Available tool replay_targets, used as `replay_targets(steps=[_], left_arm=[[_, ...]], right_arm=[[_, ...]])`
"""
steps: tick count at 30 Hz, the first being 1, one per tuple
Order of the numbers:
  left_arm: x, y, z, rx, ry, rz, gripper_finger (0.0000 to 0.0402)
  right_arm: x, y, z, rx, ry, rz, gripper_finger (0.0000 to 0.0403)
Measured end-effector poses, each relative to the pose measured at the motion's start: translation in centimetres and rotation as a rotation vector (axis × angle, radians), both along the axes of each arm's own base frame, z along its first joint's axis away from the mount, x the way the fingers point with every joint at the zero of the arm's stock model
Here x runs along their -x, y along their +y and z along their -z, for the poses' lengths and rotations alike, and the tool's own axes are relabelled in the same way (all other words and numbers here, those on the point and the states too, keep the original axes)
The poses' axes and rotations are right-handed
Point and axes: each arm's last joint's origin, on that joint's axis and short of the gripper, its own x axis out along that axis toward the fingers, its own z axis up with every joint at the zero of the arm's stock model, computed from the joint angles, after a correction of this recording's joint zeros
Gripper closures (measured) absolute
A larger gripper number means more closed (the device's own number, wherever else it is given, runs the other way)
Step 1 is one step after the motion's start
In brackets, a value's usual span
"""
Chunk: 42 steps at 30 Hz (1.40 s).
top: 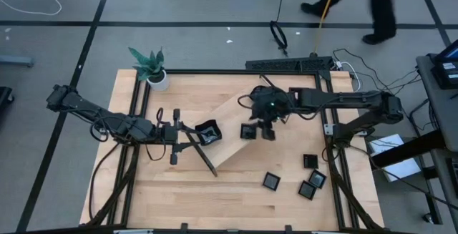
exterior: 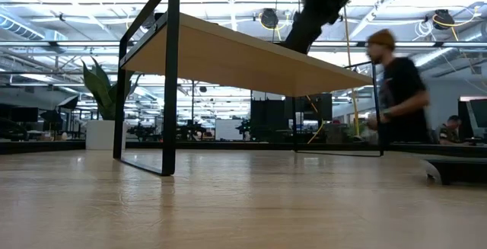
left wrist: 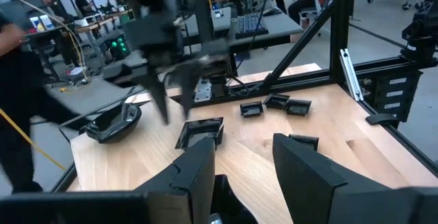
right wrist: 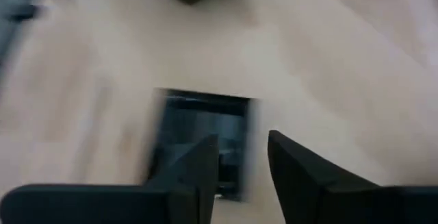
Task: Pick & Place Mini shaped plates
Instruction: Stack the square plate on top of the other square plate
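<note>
R gripper (top: 268,129) hovers over tray (top: 230,112) beside square plate (top: 248,132), fingers apart; L gripper (top: 174,134) fingers apart nr wavy plate (top: 207,132).

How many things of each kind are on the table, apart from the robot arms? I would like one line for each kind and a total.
Black mini plates: 6
Wooden tray: 1
Potted plant: 1
Total: 8

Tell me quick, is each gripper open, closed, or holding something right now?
Left gripper: at the wooden tray, open.
Right gripper: open, over a square mini plate on the tray.
</note>
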Motion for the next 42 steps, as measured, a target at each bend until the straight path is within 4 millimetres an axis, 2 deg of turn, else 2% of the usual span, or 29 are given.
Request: replay_targets(steps=[4,11,14,18,21,26,36,42], left_arm=[[0.0,0.0,0.0,0.0,0.0,0.0,0.025],[0.0,0.0,0.0,0.0,0.001,0.0,0.025],[0.0,0.0,0.0,0.0,0.001,0.0,0.025],[0.0,0.0,0.0,0.0,0.0,0.0,0.025],[0.0,0.0,0.0,0.0,0.001,0.0,0.025],[0.0,0.0,0.0,-0.001,0.001,0.0,0.025],[0.0,0.0,0.0,0.0,0.0,0.0,0.025],[0.0,0.0,0.0,0.0,0.0,0.0,0.025]], right_arm=[[0.6,2.9,-1.0,-0.06,-0.037,-0.126,0.0285],[2.6,10.5,-2.1,0.004,-0.065,-0.209,0.0297],[4.0,13.9,-1.4,0.018,0.005,-0.194,0.029],[5.6,16.9,1.4,0.111,0.205,-0.105,0.0267],[6.1,17.9,3.7,0.15,0.338,0.004,0.0253],[5.6,18.7,7.5,0.041,0.452,0.16,0.0249],[4.8,17.4,12.7,-0.079,0.511,0.182,0.0275],[5.2,17.0,14.7,-0.199,0.501,0.174,0.029]])
